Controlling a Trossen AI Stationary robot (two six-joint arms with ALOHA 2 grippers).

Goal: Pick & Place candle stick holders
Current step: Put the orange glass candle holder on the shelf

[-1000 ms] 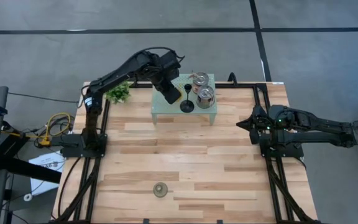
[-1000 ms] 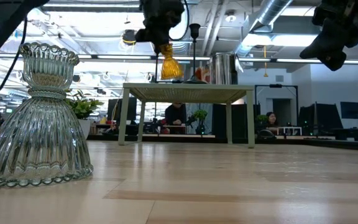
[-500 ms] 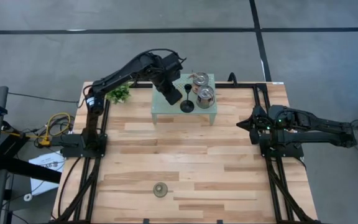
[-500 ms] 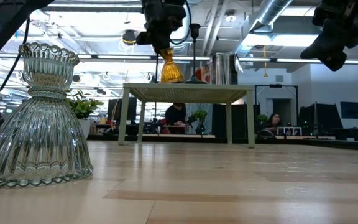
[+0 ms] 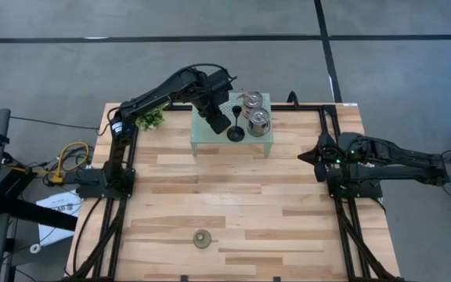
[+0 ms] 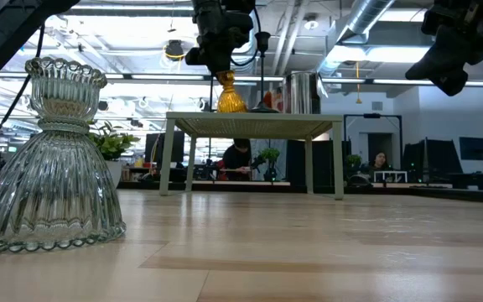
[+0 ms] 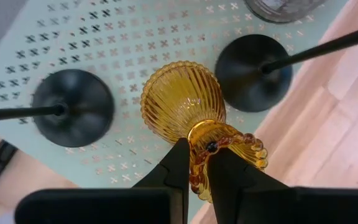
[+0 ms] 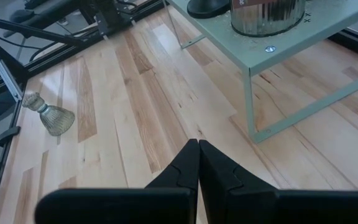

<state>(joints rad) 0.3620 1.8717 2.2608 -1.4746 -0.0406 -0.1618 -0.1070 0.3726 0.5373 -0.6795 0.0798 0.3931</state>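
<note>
My left gripper (image 5: 214,119) is over the pale green stand (image 5: 210,141) at the table's far side, shut on the amber glass holder (image 7: 182,102). The holder stands between the round bases of two black stemmed holders (image 7: 73,107) (image 7: 253,71). Two silvery jar-like holders (image 5: 251,100) (image 5: 257,121) stand on the stand's right part. The pale green glass holder (image 5: 202,238) stands on its wide base near the table's front edge. My right gripper (image 8: 197,148) is shut and empty above the table's right side. My left gripper pinches the beaded rim (image 7: 225,144) of the amber holder's top cup between its two fingers (image 7: 178,167). The fingers come from above, pointing down. The holder hangs nearly upright, its fluted base (image 6: 231,104) down at the stand's top; whether it rests there I cannot tell.
A small potted plant (image 5: 149,119) stands on the table left of the stand. The pale green glass holder shows close in the low view (image 6: 49,159). Bare wood lies between the stand and the front edge. People sit in the room behind the table.
My left gripper has gone down toward the stand's top and a little toward the front edge, still shut on the amber holder. The holder has come lower and more upright, from clear above the stand to its top, between the two black bases.
</note>
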